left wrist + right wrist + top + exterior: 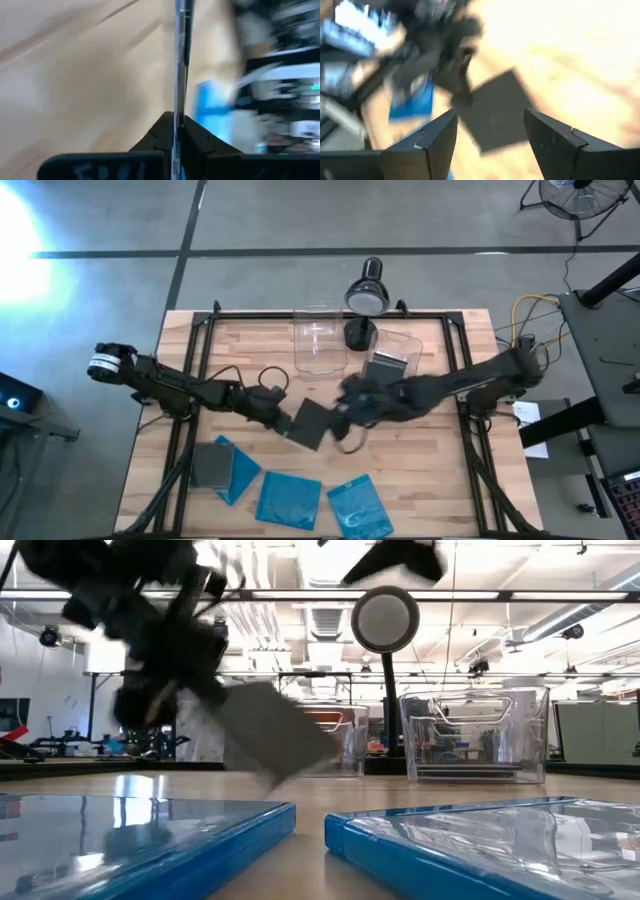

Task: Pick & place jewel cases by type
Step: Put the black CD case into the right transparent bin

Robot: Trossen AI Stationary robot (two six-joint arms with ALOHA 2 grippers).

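Observation:
My left gripper [288, 418] is shut on a dark grey jewel case [313, 424] above the table's middle; the case also shows in the low view [275, 730] and edge-on in the left wrist view [179, 50]. My right gripper [350, 408] is open just right of that case, and its fingers [432, 145] frame the case [495, 112] without touching it. Three blue cases [288, 500] lie flat near the near edge. Another dark case [210, 465] rests on the leftmost blue one [240, 472]. One more dark case [386, 366] lies inside the right clear bin [400, 345]. My left gripper pinches the dark case between its two fingers [162, 132] at one edge [176, 120], the edge toward the table's left. The fingers slant down from the left. The case is lifted clear of the table and tilted, jutting out beyond the fingers.
Two clear bins stand at the far side, one [320, 340] left of the other. A black round-headed lamp [366, 296] sits at the far edge between them. Black frame rails [190, 380] run along the table's left and right sides. Bare wood lies near the right edge.

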